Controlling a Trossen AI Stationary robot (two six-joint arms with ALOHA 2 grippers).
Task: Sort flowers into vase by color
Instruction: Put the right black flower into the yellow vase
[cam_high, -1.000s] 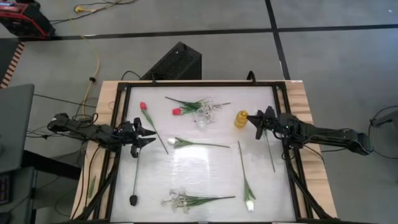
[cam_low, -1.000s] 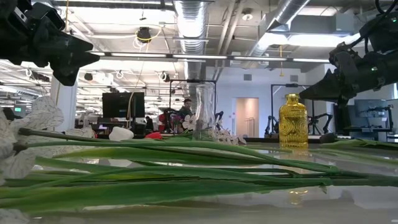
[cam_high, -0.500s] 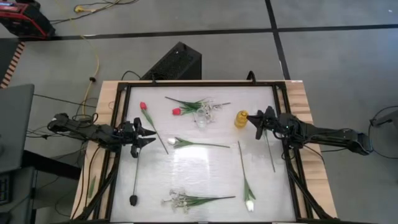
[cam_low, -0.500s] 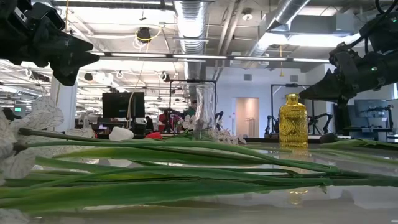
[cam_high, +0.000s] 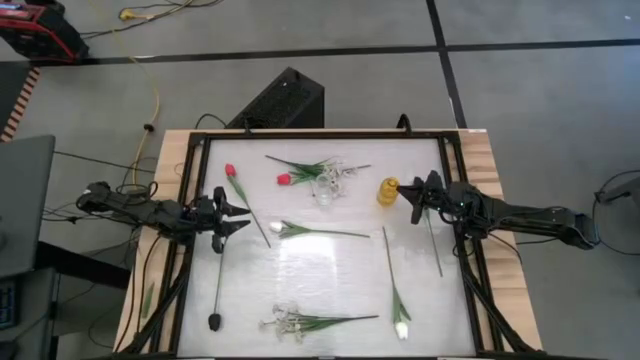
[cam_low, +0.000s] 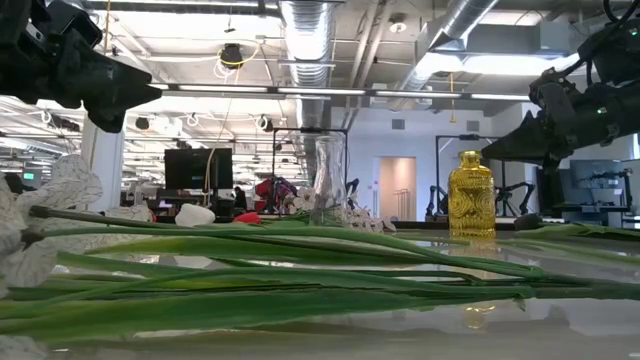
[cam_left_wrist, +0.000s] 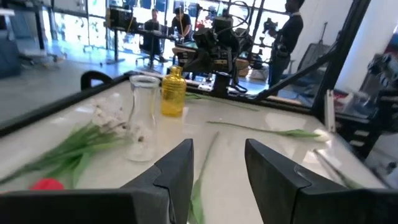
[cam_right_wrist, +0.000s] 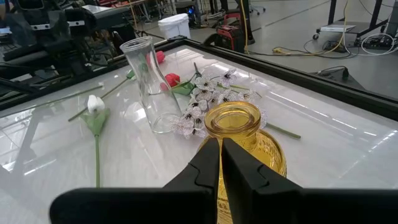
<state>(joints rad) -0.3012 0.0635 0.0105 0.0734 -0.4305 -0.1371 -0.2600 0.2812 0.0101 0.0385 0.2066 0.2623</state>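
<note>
Two vases stand near the table's far side: a clear glass vase (cam_high: 325, 190) and a yellow glass vase (cam_high: 388, 190). Flowers lie flat on the white table. Red tulips (cam_high: 230, 171) (cam_high: 283, 179) and a white blossom sprig (cam_high: 342, 172) lie beside the clear vase. White tulips (cam_high: 277, 229) (cam_high: 400, 328), another sprig (cam_high: 285, 322) and a dark purple bloom (cam_high: 214, 321) lie nearer. My left gripper (cam_high: 238, 215) (cam_left_wrist: 217, 149) hovers open at the left edge. My right gripper (cam_high: 412, 195) (cam_right_wrist: 220, 144) hovers shut just right of the yellow vase (cam_right_wrist: 239, 134).
A black frame (cam_high: 200, 140) borders the table, with wooden edges outside it. A dark flower with green leaves (cam_high: 434, 245) lies on the table under the right arm. Free surface shows in the table's middle (cam_high: 320, 270). People and other robot rigs stand in the room beyond.
</note>
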